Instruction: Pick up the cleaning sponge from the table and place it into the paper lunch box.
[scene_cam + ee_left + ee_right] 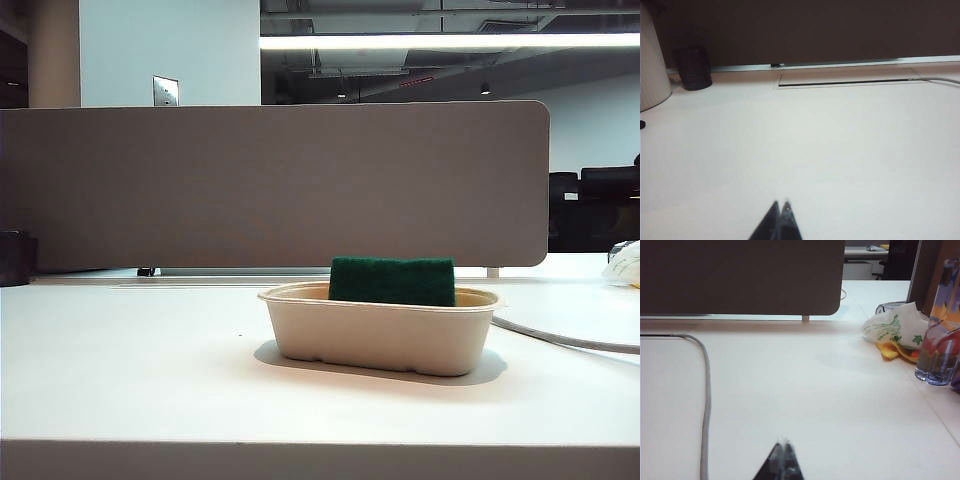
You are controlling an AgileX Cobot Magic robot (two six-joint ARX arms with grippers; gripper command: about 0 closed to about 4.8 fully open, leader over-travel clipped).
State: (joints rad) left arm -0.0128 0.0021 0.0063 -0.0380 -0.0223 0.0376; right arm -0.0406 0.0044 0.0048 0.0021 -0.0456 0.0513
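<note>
The left gripper is held level well above bare table, its tips pressed together, holding nothing. Mid-table sits the box with the sponge standing on edge inside, green face toward the near side. A grey cable trails off to the right. The right gripper is likewise closed and empty over the table.

I am working in an open-plan office. A broad white desk stretches before me, closed off at its far side by a grey fabric partition screen. Beyond it I see an exposed ceiling with a long strip light (ducts left bare), dark office chairs far right, and a grey cable trailing across the desktop.
</note>
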